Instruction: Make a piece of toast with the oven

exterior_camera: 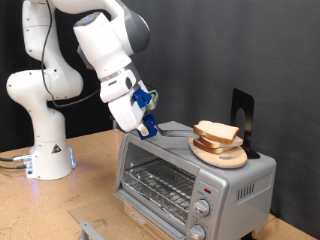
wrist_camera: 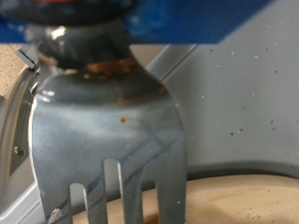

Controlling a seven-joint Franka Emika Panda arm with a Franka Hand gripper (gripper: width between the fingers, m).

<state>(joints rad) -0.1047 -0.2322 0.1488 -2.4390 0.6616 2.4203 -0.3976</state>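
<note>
The oven (exterior_camera: 195,170) sits on the table (exterior_camera: 90,165), door open. On its top rests a wooden plate (exterior_camera: 220,153) carrying slices of toast (exterior_camera: 217,131). Just beside the plate, above the oven's top, the gripper (exterior_camera: 148,120) clamps a metal fork (wrist_camera: 107,121), whose prongs seem to reach the plate's edge.

White jointed arm (exterior_camera: 70,60), blue end effector (exterior_camera: 148,112)
</note>
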